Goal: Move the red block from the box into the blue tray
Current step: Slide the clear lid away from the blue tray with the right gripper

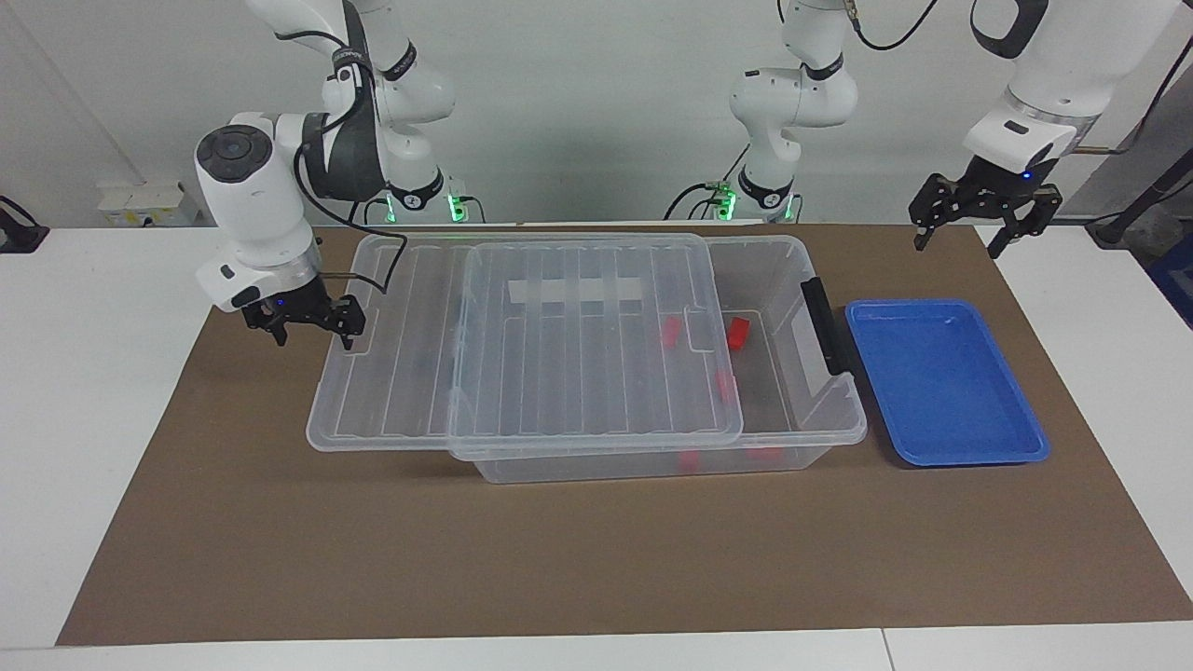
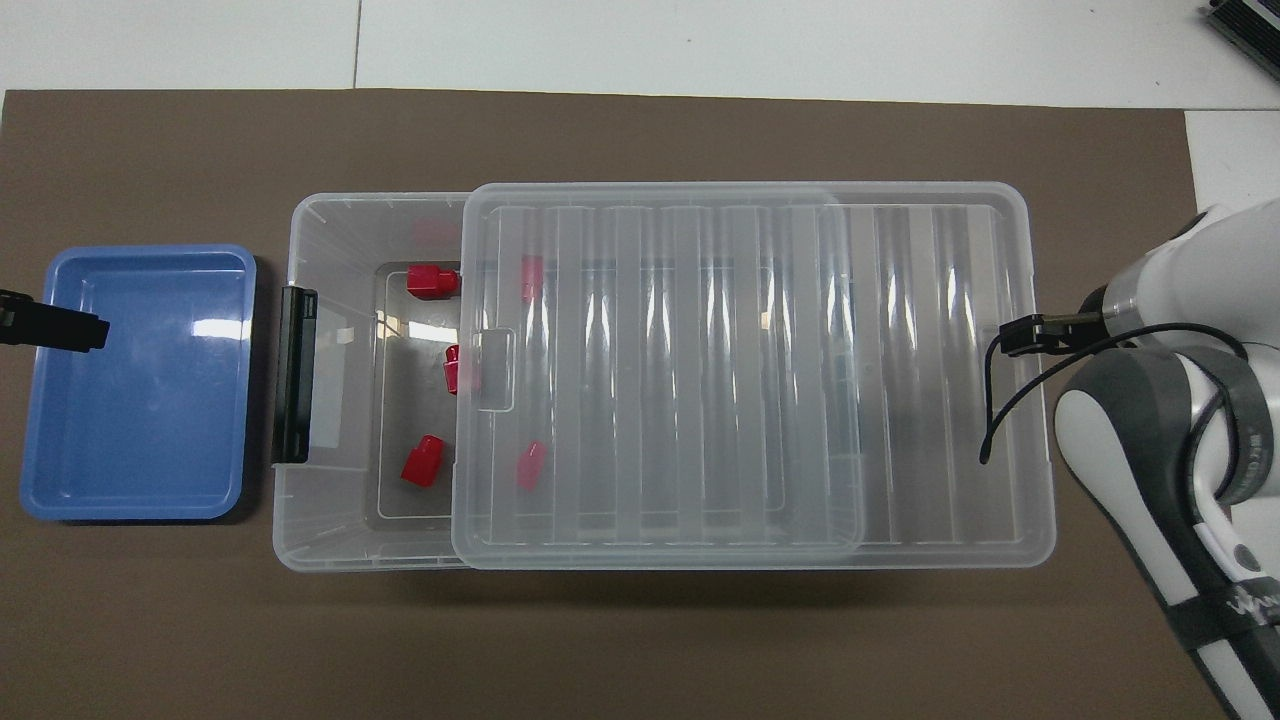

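Note:
The box (image 1: 802,280) (image 2: 330,230) is a clear bin in the middle of the mat. Its ribbed lid (image 1: 559,373) (image 2: 750,370) lies slid toward the right arm's end, overhanging that end of the box. Red blocks lie inside: one (image 1: 738,333) (image 2: 432,281) and another (image 2: 422,462) uncovered, a third (image 2: 455,368) half under the lid's edge. My right gripper (image 1: 312,331) is open, one fingertip (image 2: 1022,335) against the lid's end rim. The blue tray (image 1: 941,382) (image 2: 140,400) sits empty beside the box's black handle. My left gripper (image 1: 960,244) hangs open, high by the tray.
A brown mat (image 1: 596,559) covers the table, with white table (image 1: 93,419) around it. More red shows dimly through the lid (image 2: 531,277) and the box's wall (image 1: 688,458). A black handle (image 2: 295,375) is on the box's end by the tray.

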You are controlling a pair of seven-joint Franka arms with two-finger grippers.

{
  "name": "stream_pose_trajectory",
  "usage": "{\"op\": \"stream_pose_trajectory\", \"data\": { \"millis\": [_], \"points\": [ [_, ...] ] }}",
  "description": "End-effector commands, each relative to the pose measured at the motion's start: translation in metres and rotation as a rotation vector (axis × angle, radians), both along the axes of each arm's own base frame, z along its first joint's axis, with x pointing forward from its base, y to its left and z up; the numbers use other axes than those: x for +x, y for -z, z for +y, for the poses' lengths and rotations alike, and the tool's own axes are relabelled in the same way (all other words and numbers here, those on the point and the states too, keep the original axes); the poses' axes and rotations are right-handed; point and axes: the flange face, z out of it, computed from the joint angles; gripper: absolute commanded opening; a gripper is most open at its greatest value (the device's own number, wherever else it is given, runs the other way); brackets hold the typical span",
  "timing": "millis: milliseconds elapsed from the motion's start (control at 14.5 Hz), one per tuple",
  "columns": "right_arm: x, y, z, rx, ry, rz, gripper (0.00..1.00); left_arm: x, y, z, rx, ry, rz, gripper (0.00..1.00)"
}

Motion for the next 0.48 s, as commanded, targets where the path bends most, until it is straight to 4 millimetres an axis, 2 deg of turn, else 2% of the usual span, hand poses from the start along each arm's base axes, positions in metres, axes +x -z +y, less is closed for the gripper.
{"op": "stream_pose_trajectory", "data": {
  "millis": [0, 276, 414],
  "points": [
    [-0.006, -0.006, -0.012, -0.019, -0.015, 0.019, 1.0, -0.006, -0.004, 0.001, 0.015, 0.005, 0.009, 1.0],
    [-0.008, -0.007, -0.019, -0.021, -0.003, 0.026, 1.0, -0.006, -0.003, -0.014, 0.015, 0.008, 0.01, 1.0],
    [-0.009, -0.009, -0.021, -0.023, 0.0, 0.028, 1.0, -0.009, -0.003, -0.038, 0.006, -0.071, 0.007, 1.0]
  ]
}}
